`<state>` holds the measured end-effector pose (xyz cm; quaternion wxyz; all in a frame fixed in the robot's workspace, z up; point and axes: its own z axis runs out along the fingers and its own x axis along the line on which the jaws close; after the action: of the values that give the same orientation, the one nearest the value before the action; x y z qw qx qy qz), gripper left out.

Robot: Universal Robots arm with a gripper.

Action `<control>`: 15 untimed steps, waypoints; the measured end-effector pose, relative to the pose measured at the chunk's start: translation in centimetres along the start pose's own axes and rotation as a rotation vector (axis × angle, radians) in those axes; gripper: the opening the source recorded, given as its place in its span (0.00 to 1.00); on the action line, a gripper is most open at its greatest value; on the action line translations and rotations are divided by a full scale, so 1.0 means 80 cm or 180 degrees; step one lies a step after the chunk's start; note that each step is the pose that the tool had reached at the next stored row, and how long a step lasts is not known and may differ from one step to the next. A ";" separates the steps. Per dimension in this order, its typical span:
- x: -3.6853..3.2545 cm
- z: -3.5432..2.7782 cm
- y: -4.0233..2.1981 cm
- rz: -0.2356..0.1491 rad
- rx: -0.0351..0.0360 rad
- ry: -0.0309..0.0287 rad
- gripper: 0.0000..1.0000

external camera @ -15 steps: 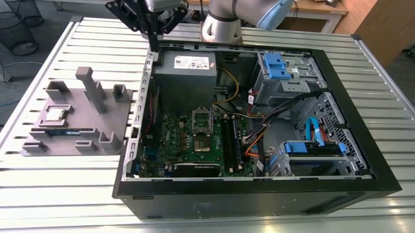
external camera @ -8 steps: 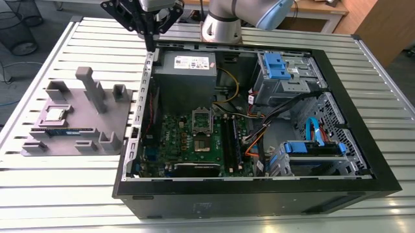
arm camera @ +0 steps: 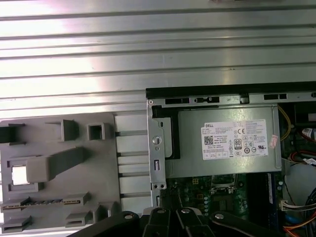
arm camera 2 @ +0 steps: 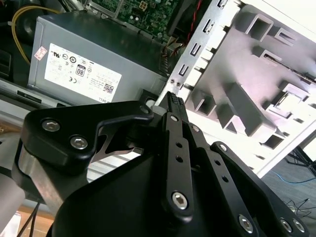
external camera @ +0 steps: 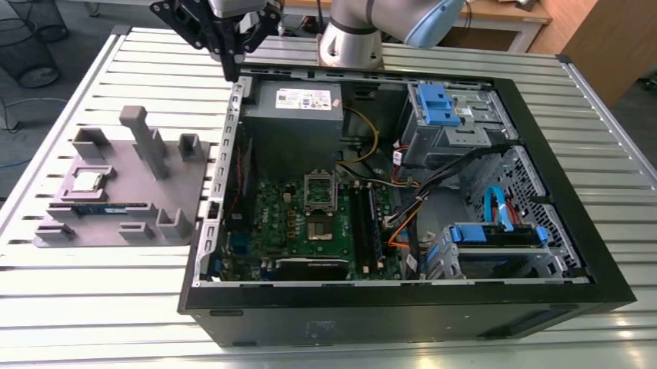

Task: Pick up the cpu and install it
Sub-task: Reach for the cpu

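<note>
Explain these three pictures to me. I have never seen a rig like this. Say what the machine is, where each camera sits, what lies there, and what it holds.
The machine is a grey and blue robot arm ending in a black two-fingered gripper. The exterior view looks from off the arm over a slatted metal table. Both wrist views come from cameras riding on the arm. On the table lie an open black computer case and, to the exterior view's left, a grey plastic tray. The small square silver-topped cpu sits on that tray, a thin blue-green memory stick beside it. The gripper hangs near the case's corner, shut and holding nothing.
</note>
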<state>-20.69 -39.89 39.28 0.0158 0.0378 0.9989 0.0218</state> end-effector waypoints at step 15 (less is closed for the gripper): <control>0.0189 -0.0006 -0.0014 -0.0001 -0.0001 -0.0012 0.11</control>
<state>-22.20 -39.89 39.28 0.0176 0.0378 0.9989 0.0219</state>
